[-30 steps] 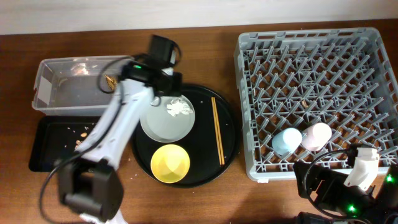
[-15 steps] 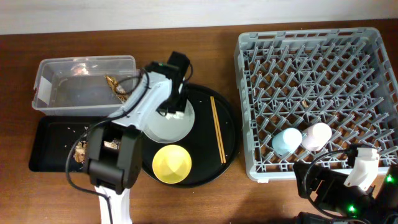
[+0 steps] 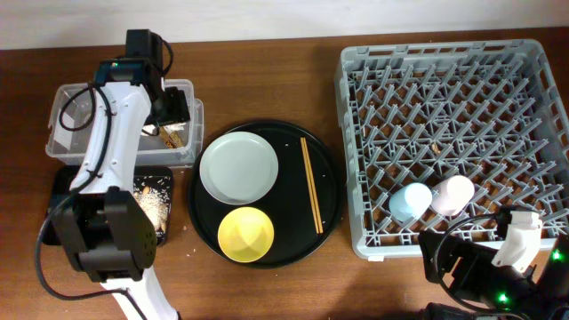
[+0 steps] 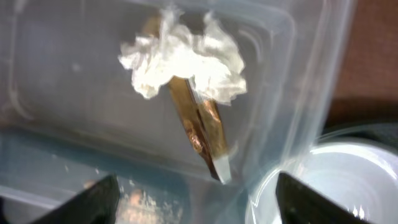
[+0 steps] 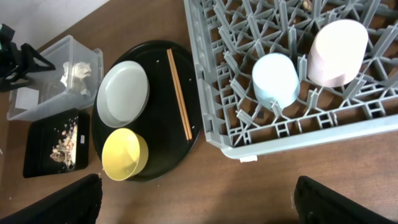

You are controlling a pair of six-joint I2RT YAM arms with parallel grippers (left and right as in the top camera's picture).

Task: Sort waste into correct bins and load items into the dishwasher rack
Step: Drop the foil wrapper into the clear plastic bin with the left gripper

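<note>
My left gripper (image 4: 199, 208) is open and empty above the right end of the clear tub (image 3: 67, 124); it also shows in the overhead view (image 3: 173, 114). A crumpled white tissue (image 4: 186, 62) lies in the tub on top of a brown wrapper (image 4: 202, 124). The shallow black tray (image 3: 62, 200) holds rice and brown scraps (image 3: 153, 203). The grey plate (image 3: 238, 166), yellow bowl (image 3: 244, 233) and chopsticks (image 3: 311, 185) lie on the round black tray (image 3: 331, 200). The light blue cup (image 3: 409, 202) and pink cup (image 3: 452, 194) stand in the rack (image 3: 444, 89). My right gripper (image 5: 199, 202) is open and empty.
My right arm (image 3: 484, 267) is held high at the table's front right, over the rack's near right corner. My left arm (image 3: 111, 151) stretches over the tub and the black tray. A few crumbs lie on the wood by the round tray.
My left gripper moved from the plate leftward to the clear tub. The tissue is gone from the plate and now lies loose in the tub. The right arm has not moved.
</note>
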